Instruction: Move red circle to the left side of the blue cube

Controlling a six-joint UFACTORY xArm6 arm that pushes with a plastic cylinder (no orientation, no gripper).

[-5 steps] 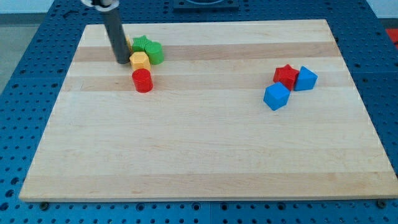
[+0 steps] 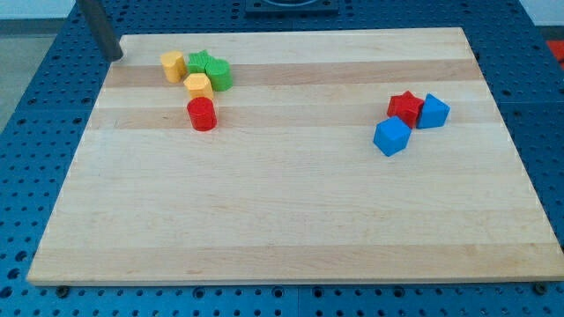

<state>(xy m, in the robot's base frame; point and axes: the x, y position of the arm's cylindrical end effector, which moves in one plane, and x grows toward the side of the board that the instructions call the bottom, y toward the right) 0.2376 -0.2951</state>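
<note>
The red circle (image 2: 202, 114) is a short red cylinder at the upper left of the wooden board (image 2: 291, 220). The blue cube (image 2: 392, 136) sits at the right, just below a red star (image 2: 405, 107) and a second blue block (image 2: 433, 111). My tip (image 2: 115, 57) is at the view's top left, at the board's far left corner, well up and left of the red circle and clear of all blocks.
Above the red circle lies a cluster: a yellow cylinder (image 2: 173, 65), a yellow hexagon (image 2: 198, 85), a green star (image 2: 200, 62) and a green cylinder (image 2: 218, 74). A blue perforated table (image 2: 35, 106) surrounds the board.
My tip has moved left and up, from beside the yellow hexagon to the board's top left corner. The yellow cylinder, hidden behind the rod before, now shows. No block moved.
</note>
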